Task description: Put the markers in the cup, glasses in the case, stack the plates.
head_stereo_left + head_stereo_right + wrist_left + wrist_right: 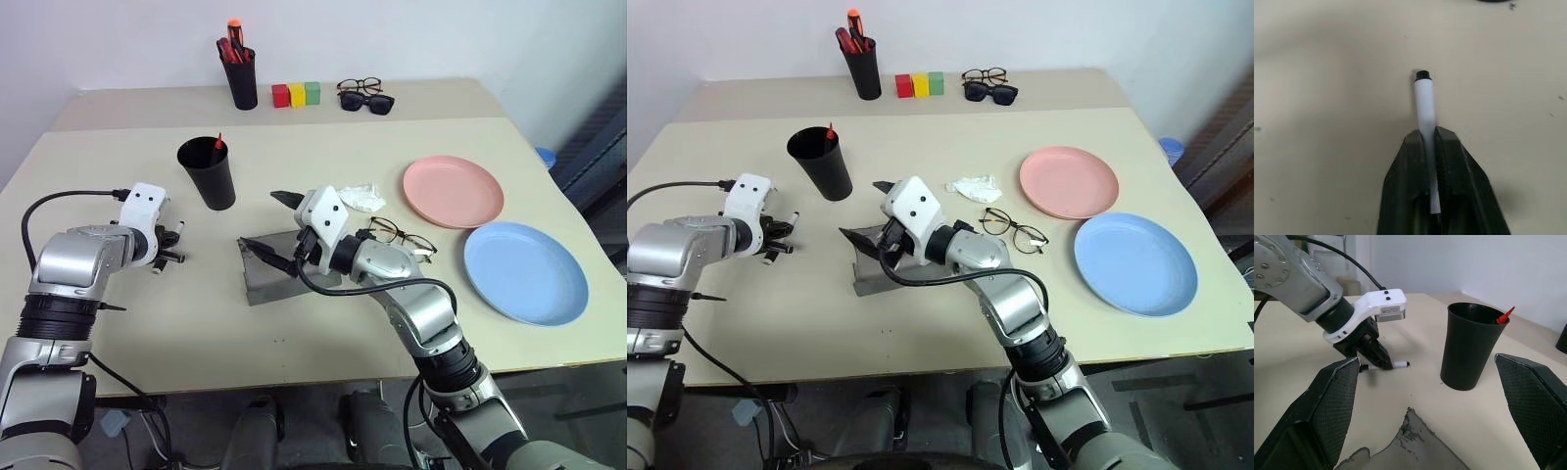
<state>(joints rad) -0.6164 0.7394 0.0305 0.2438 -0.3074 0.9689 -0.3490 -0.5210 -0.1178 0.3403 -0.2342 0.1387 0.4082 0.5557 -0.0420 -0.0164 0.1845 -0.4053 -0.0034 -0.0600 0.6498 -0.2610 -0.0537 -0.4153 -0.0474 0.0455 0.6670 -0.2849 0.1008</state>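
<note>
Your left gripper [1432, 147] reaches down and pinches the white marker [1425, 105] on the table [323, 343], beside the cup [208, 172]. Your right gripper [1430, 396] hangs wide open over the grey case [266, 274], holding nothing.

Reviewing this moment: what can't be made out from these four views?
- White marker: its rear end is hidden between the left gripper fingers, left wrist view.
- Grey case: the right gripper covers part, head views.
- Black cup: only a red marker tip shows above the rim, right wrist view.
</note>
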